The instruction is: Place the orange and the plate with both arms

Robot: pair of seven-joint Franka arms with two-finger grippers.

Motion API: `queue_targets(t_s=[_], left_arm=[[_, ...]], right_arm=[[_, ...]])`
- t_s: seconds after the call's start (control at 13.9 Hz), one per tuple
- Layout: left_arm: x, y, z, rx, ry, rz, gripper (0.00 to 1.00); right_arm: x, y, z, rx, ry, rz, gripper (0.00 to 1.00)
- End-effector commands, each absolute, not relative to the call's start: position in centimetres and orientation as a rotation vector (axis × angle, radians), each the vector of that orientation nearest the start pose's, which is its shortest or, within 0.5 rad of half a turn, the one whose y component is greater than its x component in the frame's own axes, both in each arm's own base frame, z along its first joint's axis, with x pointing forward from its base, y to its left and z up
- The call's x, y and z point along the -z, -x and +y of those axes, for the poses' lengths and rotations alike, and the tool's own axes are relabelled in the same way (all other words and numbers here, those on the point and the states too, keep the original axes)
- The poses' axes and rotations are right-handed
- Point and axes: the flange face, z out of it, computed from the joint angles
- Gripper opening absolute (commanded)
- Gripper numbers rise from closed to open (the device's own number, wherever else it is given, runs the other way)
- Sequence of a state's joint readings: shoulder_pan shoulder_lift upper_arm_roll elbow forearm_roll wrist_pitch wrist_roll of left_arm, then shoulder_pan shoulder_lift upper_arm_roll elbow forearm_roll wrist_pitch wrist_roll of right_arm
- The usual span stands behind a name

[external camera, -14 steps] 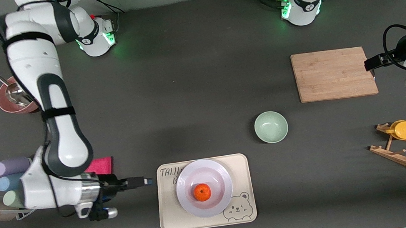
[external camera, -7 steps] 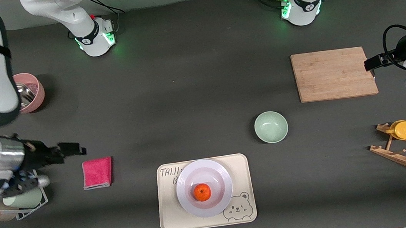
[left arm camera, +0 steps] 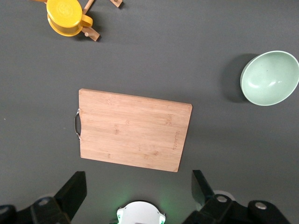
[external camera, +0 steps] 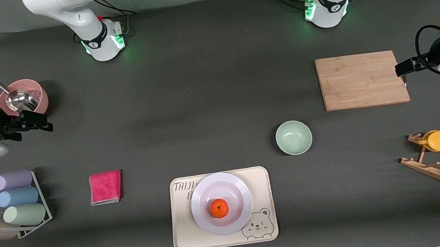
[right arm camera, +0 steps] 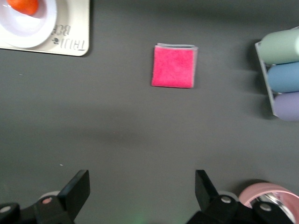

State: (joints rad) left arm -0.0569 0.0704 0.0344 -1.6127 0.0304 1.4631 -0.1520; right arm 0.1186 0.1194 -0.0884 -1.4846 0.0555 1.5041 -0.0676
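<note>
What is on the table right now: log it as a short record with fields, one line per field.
orange: on the plate, orange resting in the middle of plate
plate: on the bear tray, at the table edge nearest the front camera
left claw: open, empty, left claw over bare table beside the cutting board
right claw: open, empty, right claw at the right arm's end of the table, beside the pink bowl
other items: green bowl, pink cloth
task state: orange and plate placed, neither claw touching them

High front camera faces both bases; wrist cameras look straight down
</note>
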Motion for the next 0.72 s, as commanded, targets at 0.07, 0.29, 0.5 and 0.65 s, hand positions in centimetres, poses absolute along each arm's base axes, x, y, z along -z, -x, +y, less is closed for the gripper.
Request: queue_targets(t_s=[0.07, 0.29, 0.5, 0.65], left_arm=[[-57.2, -55.0, -2.1, -0.297, 3.081, -0.204, 1.00], [-58.2, -55.1, -1.7, -0.291, 3.114, -0.232, 1.00], [-58.3, -55.1, -1.7, -0.284, 3.116, -0.227, 1.00], [-58.2, -55.0, -1.7, -0.287, 3.116, -0.227, 1.00]], right_arm=[[-59.2, -57.3, 0.6, -0.192, 3.167, -0.084, 1.00], [-59.4, -57.2, -1.5, -0.193, 3.170, -0.025, 1.00], [-59.5, -57.0, -2.1, -0.196, 3.171, 0.004, 1.00], [-59.7, -56.9, -2.0, -0.190, 3.170, 0.002, 1.00]])
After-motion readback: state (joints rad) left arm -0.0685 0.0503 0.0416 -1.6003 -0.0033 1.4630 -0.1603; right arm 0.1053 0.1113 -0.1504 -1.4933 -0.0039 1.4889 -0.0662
